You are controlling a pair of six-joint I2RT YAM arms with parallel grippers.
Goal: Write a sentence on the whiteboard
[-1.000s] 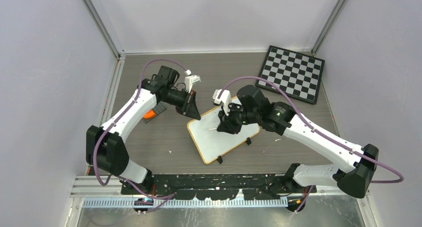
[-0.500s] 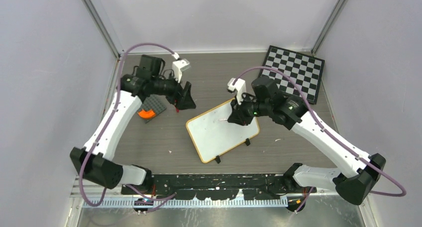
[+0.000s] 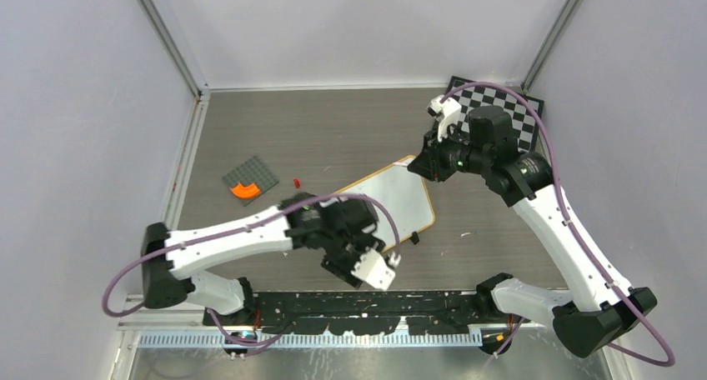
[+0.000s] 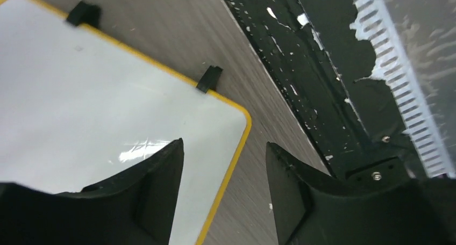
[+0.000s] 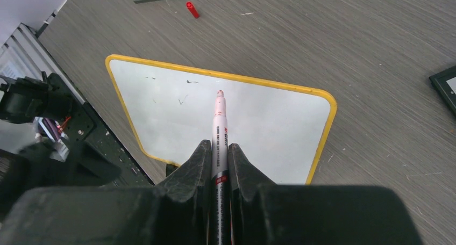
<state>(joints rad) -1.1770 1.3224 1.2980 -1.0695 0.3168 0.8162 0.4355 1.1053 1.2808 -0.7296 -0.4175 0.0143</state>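
The whiteboard (image 5: 258, 127), white with a yellow rim, lies at an angle in the middle of the table. No sentence shows on it, only a few faint small marks (image 5: 191, 82). My right gripper (image 5: 219, 145) hovers above its far right side, shut on a marker (image 5: 219, 119) whose bare tip points down at the board without touching it. My left gripper (image 4: 225, 145) is open and empty, low over the board's near corner (image 4: 236, 121). One finger is over the white face and the other over the table.
A small red cap (image 3: 297, 182) lies left of the board, next to a grey studded plate with an orange piece (image 3: 248, 180). The checkered board (image 3: 521, 113) sits at the far right behind my right arm. A black rail (image 3: 350, 305) runs along the near edge.
My left arm swung from the board's far left round to its near corner and opened, leaving the red cap on the table. My right gripper drew back to the far right with the marker.
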